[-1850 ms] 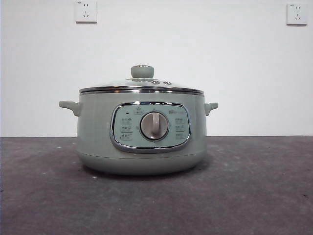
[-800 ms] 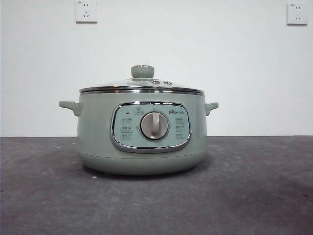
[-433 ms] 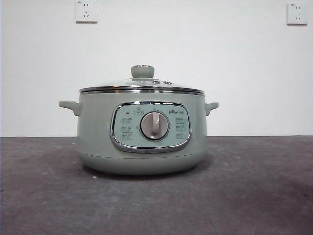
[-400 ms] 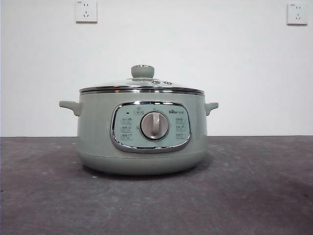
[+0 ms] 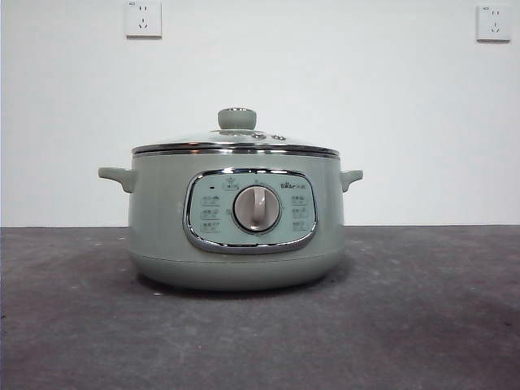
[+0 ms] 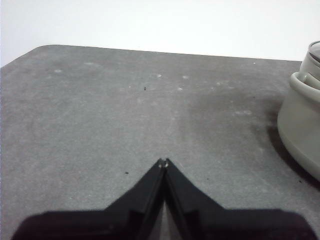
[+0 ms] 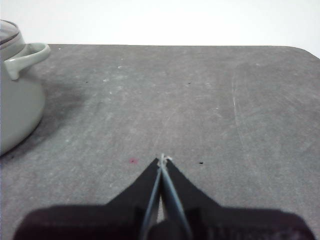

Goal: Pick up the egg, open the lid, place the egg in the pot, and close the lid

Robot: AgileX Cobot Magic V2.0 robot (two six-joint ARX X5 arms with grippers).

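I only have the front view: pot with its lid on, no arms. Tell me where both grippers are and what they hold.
Observer: The left gripper is shut and empty, above bare grey table; the pot shows only at the edge of its wrist view.
Operator: Now the right one.
Observer: The right gripper is also shut and empty, with the pot's side handle off to one side of its view.
Operator: Find me the egg.
Observer: No egg shows in either wrist view, nor in the front view, where the lid sits closed on the pot. I cannot say where it is.
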